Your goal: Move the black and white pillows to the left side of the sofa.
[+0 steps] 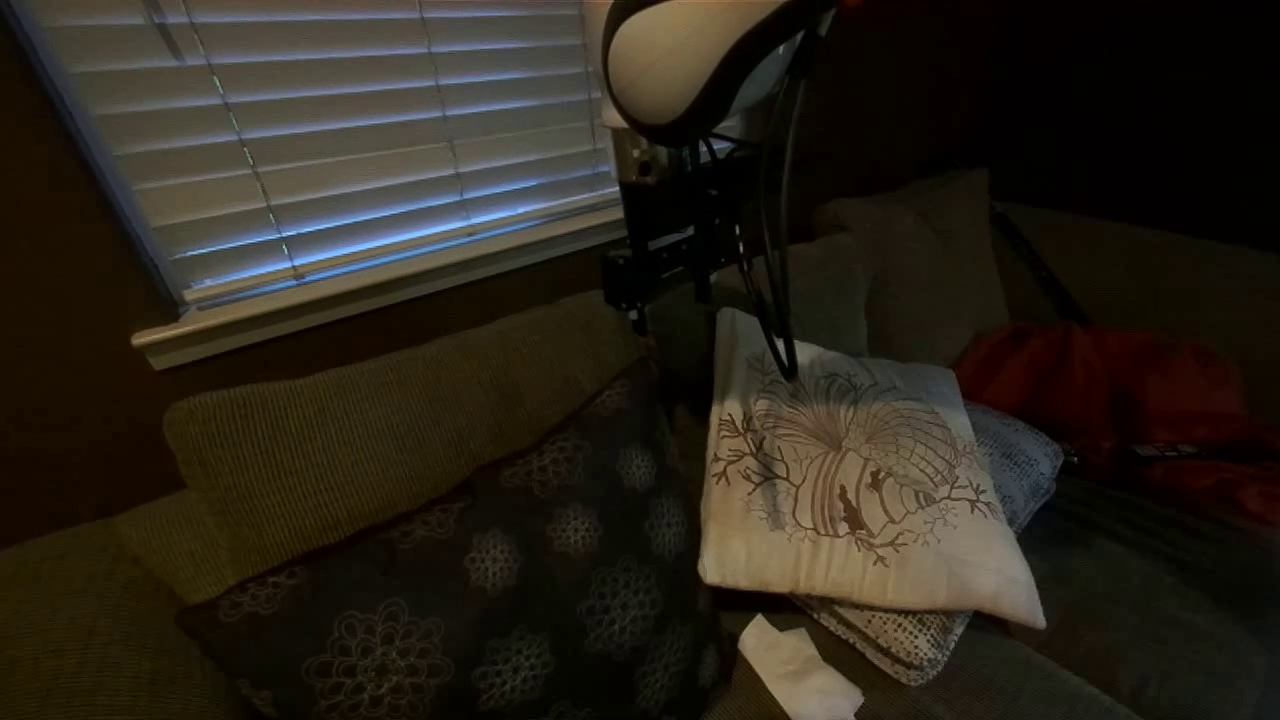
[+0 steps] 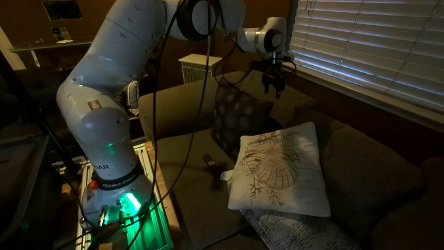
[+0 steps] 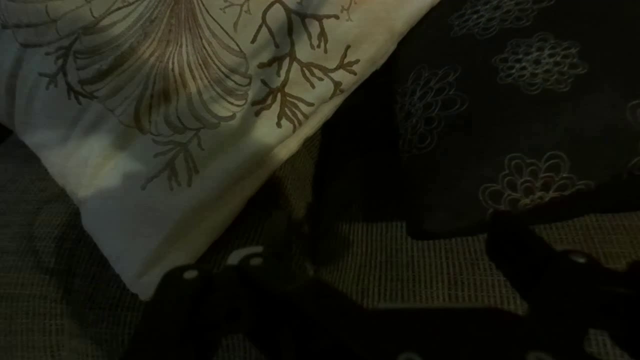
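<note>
The black pillow (image 2: 239,118) is propped up in the far corner of the sofa (image 2: 201,211), as seen in an exterior view, with a back cushion (image 1: 400,430) behind it. The white pillow (image 2: 277,173) is set just beside it, farther from that corner; whether the two are touching cannot be told. It is laid tilted on the grey pillow (image 2: 295,227), parts of which are seen beneath it in both exterior views.

The gripper (image 2: 272,92) is held pointing down by the robot arm (image 2: 104,80), higher than the white pillow and near the top edge of the sofa's back. Its jaws are spread wide. In the wrist view sofa fabric is seen between them; one is seen in front of the white pillow's corner, the other in front of the black pillow's edge.

A white paper (image 1: 800,670) is seen on the seat, just beside the grey pillow, and a small dark object (image 2: 208,160) is placed nearer the seat's front edge. Beyond the white pillow, a red cloth (image 1: 1110,390) is seen in an exterior view. Blinds (image 1: 350,150) are hung above the sofa's back edge.
</note>
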